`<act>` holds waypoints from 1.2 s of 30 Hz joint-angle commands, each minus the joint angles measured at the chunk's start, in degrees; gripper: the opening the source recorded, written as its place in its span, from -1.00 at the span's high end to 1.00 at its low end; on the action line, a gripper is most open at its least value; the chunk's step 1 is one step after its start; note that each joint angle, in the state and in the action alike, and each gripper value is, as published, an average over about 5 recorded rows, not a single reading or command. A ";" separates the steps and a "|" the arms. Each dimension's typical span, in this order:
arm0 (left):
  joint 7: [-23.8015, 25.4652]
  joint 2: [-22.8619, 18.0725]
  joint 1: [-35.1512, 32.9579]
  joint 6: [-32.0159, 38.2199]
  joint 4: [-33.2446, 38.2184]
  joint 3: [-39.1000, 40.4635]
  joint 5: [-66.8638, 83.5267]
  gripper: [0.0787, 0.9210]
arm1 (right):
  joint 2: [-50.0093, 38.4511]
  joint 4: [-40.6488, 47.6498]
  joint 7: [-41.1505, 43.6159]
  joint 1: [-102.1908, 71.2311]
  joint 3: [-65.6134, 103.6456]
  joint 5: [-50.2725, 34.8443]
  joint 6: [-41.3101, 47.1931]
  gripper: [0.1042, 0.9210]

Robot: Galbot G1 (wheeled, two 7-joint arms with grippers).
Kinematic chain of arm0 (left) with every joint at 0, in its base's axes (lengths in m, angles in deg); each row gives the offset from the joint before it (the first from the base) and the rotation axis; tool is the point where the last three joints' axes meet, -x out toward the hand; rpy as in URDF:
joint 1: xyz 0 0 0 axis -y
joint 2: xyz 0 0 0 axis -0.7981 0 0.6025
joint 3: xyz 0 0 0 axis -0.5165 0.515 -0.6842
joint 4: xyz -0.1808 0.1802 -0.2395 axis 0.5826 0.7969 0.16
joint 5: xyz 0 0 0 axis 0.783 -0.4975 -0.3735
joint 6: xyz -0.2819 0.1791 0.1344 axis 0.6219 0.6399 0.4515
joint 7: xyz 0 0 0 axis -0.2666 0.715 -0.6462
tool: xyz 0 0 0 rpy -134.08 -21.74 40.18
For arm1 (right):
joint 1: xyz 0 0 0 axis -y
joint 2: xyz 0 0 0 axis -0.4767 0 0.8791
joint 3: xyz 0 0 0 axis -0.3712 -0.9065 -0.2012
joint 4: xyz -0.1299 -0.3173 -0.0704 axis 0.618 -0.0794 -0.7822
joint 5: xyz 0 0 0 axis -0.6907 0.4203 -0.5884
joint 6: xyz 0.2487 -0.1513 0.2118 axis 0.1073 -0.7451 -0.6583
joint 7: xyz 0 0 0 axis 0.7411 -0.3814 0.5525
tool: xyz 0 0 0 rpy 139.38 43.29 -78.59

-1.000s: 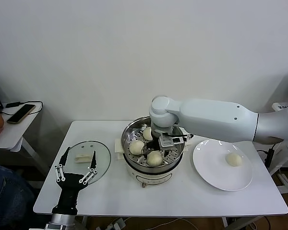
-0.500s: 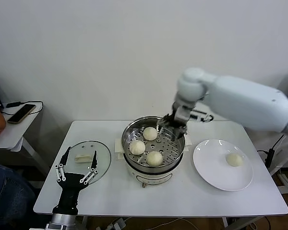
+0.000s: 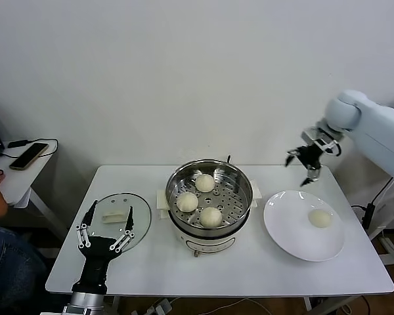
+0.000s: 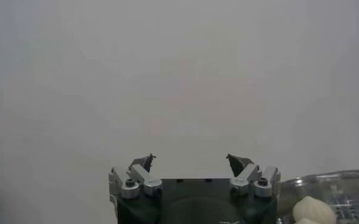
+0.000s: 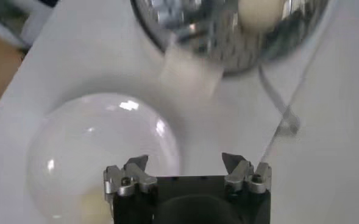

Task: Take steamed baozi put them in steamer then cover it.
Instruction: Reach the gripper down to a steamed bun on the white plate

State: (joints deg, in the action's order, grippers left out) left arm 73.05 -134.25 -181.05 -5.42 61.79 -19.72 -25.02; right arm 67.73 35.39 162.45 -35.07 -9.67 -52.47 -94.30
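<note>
Overall light: bright, even and diffuse in the head view; the wall is lit softly with no hard edges.
Shadows: faint and soft beneath the steamer (image 3: 209, 197) and along the plate (image 3: 285, 230) rim on the counter (image 3: 249, 269).
Glare: small bright highlights on the steamer's steel wall; pale reflections across the cover (image 3: 139, 216).
Left wrist view: grey, flat and low in contrast, mostly blank wall; the left gripper (image 4: 191, 163) is sharp, while a steamed baozi (image 4: 313, 210) at the corner is soft.
Right wrist view: heavily blurred; the steamer (image 5: 228, 30) and plate (image 5: 75, 146) smear, with white glints on both, while the right gripper (image 5: 185, 165) stays crisp.
</note>
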 commanded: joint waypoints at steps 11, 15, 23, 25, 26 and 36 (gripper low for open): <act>-0.05 -0.18 -0.54 -0.14 -0.63 -0.11 -0.47 -0.77 | 1.32 16.74 -4.51 -20.47 14.06 10.46 1.73 -0.76; -0.10 -0.29 -0.77 -0.03 -0.63 -0.12 -0.51 -0.77 | 2.52 18.12 -5.09 -21.83 16.04 11.60 1.37 -0.76; -0.17 -0.36 -1.02 0.03 -0.62 -0.19 -0.54 -0.77 | 4.17 20.26 -7.05 -23.75 20.01 13.09 0.46 -0.76; -0.18 -0.41 -1.02 0.03 -0.61 -0.20 -0.55 -0.77 | 4.60 20.90 -7.56 -23.96 20.89 13.16 0.38 -0.76; -0.20 -0.43 -1.01 0.05 -0.67 -0.20 -0.56 -0.77 | 4.81 21.28 -7.77 -24.01 21.23 13.21 0.32 -0.76; -0.36 -0.65 -0.93 0.43 -1.20 0.06 -0.71 -0.77 | 4.68 21.09 -7.40 -23.10 20.56 14.19 0.06 -0.58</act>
State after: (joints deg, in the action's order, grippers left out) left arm 72.73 -134.80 -182.02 -5.10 60.66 -19.80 -25.69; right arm 71.97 55.31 155.40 -57.12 9.61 -39.31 -94.18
